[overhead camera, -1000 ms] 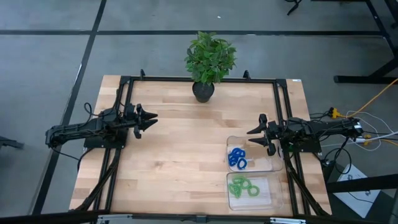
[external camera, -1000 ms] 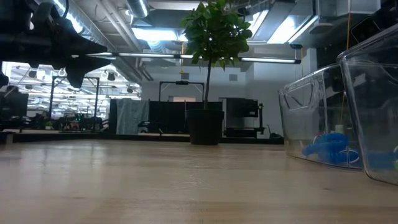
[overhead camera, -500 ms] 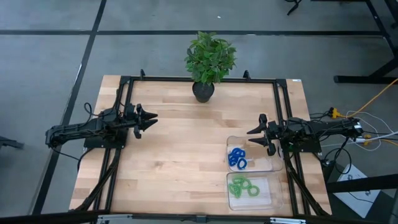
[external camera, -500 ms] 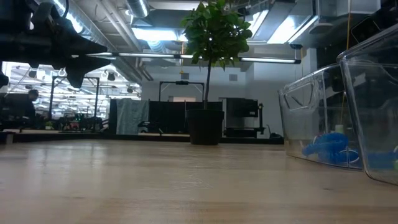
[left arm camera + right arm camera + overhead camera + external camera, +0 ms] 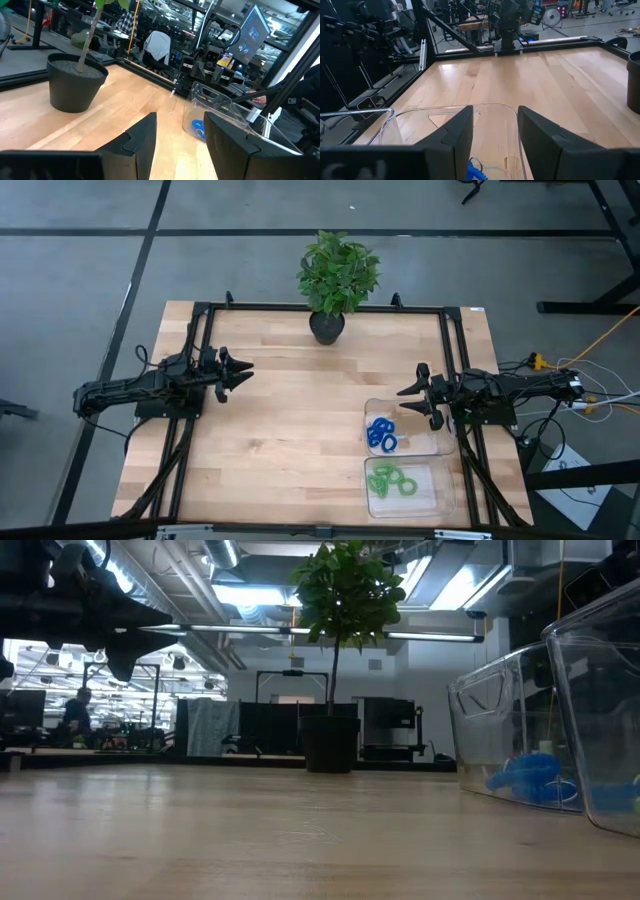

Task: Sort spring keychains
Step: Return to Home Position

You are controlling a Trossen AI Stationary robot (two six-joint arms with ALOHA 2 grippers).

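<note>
Looking at small glossy plastic coils: finding the blue spring keychains [image 5: 380, 434] bunched together in the clear bin [image 5: 425, 442] nearer the plant, and the green spring keychains [image 5: 390, 478] lying looped in the second clear bin [image 5: 438, 492] just beside it, toward the table's front edge. Noting both bins as transparent, thin-walled and round-cornered, sitting side by side on the right half of the table. Taking in a pale, smooth-planked wooden table [image 5: 290, 430] framed by black rails [image 5: 300, 307], carrying a leafy potted plant [image 5: 338, 275] in a dark round pot at its far edge, and standing on a grey floor [image 5: 80, 270] crossed by dark lines. Glimpsing, in the low view, a brightly lit workshop room beyond the table with a person [image 5: 78, 710] far off. Seeing the left gripper [image 5: 245, 372] hanging above the table's left side, fingers spread apart and gripping nothing. Seeing the right gripper [image 5: 403, 393] hovering over the far rim of the blue-filled bin, fingers likewise parted, holding nothing.
</note>
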